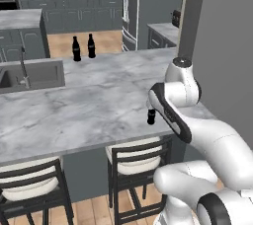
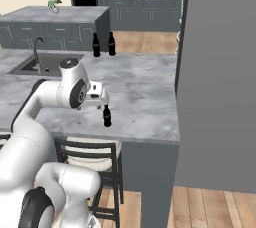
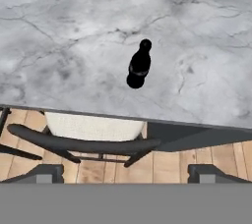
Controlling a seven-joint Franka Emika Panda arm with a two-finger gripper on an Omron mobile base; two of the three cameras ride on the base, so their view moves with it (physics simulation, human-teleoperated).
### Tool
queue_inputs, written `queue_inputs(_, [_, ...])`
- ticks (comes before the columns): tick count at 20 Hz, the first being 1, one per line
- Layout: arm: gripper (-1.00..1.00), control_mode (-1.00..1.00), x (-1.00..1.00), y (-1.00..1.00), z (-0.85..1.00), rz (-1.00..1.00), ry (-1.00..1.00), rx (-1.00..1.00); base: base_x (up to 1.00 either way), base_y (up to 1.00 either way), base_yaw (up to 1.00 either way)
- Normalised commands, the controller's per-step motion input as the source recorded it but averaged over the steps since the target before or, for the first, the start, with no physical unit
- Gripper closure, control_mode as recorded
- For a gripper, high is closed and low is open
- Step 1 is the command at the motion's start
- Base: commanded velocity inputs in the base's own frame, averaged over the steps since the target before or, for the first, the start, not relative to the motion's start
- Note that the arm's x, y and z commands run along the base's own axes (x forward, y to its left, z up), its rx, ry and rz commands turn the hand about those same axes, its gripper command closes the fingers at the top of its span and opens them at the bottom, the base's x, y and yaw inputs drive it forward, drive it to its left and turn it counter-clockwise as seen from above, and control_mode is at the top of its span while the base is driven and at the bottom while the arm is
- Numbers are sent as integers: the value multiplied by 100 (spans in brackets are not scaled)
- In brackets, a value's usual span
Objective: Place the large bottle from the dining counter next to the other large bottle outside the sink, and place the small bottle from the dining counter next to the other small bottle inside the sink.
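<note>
your gripper (image 3: 126, 174) stands wide open and holds nothing; in the hand view its two dark fingertips (image 3: 48, 173) rise at the bottom, over the wooden floor (image 3: 88, 169) and the stool (image 3: 83, 139), short of the desk's near edge.

the small bottle (image 3: 139, 65) stands upright on the marble desk (image 1: 74, 115), close to that near edge and apart from the gripper. in the left base view you see it (image 1: 151, 116) just below the gripper. in the right base view it (image 2: 107, 116) stands just below and to the right of the hand, not touching it.

two larger dark bottles stand upright near the far edge of the desk, side by side and near each other: one bottle (image 1: 76, 49) on the left and the other bottle (image 1: 91, 46) on the right. the right base view shows the same pair at (image 2: 96, 45) and (image 2: 111, 44).

the sink (image 1: 29, 76) is recessed in the desk at the left, with its faucet (image 1: 23, 66) at the rim, well apart from the small bottle. you cannot tell from these views what lies inside the basin.

two stools are tucked under the near edge of the desk.
</note>
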Motion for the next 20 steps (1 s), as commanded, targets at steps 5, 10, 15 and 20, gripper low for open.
queue_inputs(5, [-100,-100,40,0,-20,0,0,0,0,0,0])
queue_inputs(10, [-100,-100,41,0,-20,0,-1,0,0,0,0])
queue_inputs(15, [-100,-100,29,-4,-17,0,0,0,0,0,0])
queue_inputs(20, [-100,-100,20,-11,-19,1,-9,0,0,0,0])
